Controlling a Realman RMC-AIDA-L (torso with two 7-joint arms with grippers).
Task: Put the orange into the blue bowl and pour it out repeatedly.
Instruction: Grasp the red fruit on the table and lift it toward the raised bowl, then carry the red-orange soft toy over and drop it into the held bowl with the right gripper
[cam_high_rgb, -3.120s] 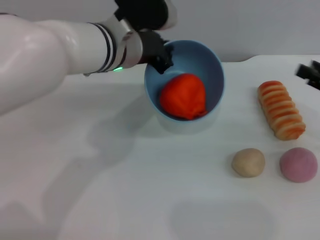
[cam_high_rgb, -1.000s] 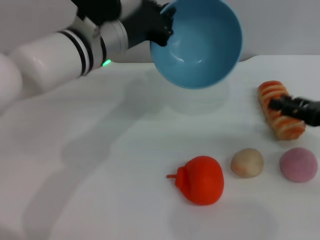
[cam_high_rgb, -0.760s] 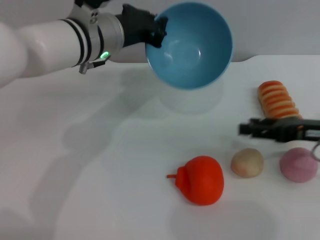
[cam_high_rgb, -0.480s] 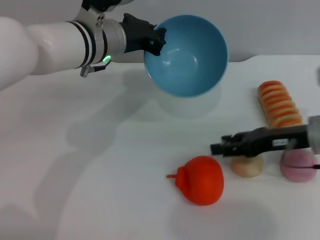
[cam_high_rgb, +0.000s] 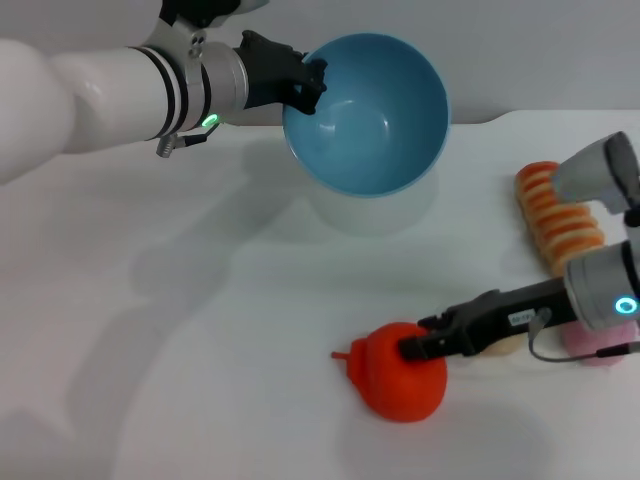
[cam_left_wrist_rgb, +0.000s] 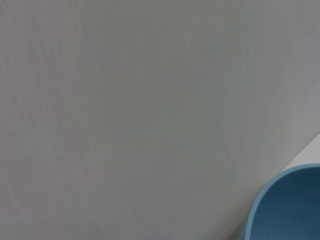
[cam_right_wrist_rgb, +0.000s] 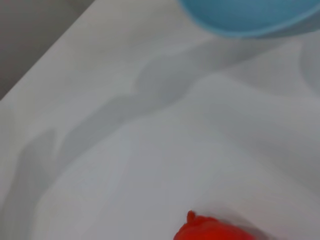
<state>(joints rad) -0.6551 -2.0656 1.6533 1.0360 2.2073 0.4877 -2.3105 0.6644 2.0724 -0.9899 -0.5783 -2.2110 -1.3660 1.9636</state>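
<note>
— Red-orange fruit: where is it?
— The orange (cam_high_rgb: 400, 375) lies on the white table (cam_high_rgb: 200, 350), with the right gripper (cam_high_rgb: 418, 346) at its top; its fingers are spread.
— And the blue bowl (cam_high_rgb: 366, 112)?
— Tilted and empty, raised above the table, with the left gripper (cam_high_rgb: 305, 82) pinching its rim.

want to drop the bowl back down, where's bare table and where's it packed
Bare: the white table on the robot's left of the red-orange toy orange, and under the light blue plastic bowl the left hand holds up. Crowded: the right, where the right hand meets the orange by the ridged bread loaf.
</note>
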